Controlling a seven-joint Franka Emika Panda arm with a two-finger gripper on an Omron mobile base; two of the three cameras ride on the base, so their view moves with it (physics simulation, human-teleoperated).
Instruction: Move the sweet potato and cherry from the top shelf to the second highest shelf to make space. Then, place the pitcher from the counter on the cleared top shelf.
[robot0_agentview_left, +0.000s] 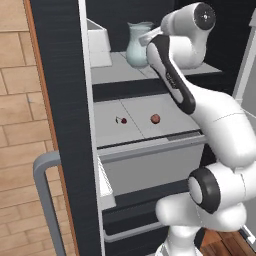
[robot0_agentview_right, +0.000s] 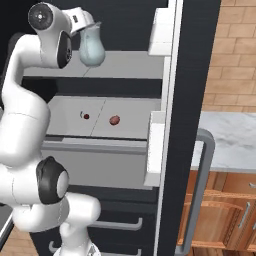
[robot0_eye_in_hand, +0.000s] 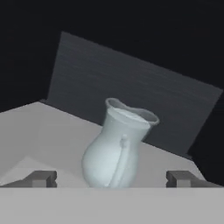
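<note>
Upright, the glassy bulbous pitcher (robot0_eye_in_hand: 114, 151) stands on the matte top shelf (robot0_agentview_left: 112, 70).

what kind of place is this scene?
Likely a simulated kitchen, at an open fridge: grey shelves hold a pitcher, cherry and sweet potato; a marbled counter with wooden cabinets sits beside it.

Counted inside the open fridge: 1 pitcher (robot0_agentview_left: 138, 44) on the top shelf (robot0_agentview_left: 115, 72), plus 1 cherry (robot0_agentview_left: 123, 120) and 1 sweet potato (robot0_agentview_left: 155, 119) on the second highest shelf (robot0_agentview_left: 135, 117), making 2 shelves and 3 loose items. Also 1 gripper (robot0_eye_in_hand: 111, 178) with 2 fingertips (robot0_eye_in_hand: 41, 178). Off to the right, 1 counter (robot0_agentview_right: 230, 137) and 1 fridge door handle (robot0_agentview_right: 197, 190).
</note>
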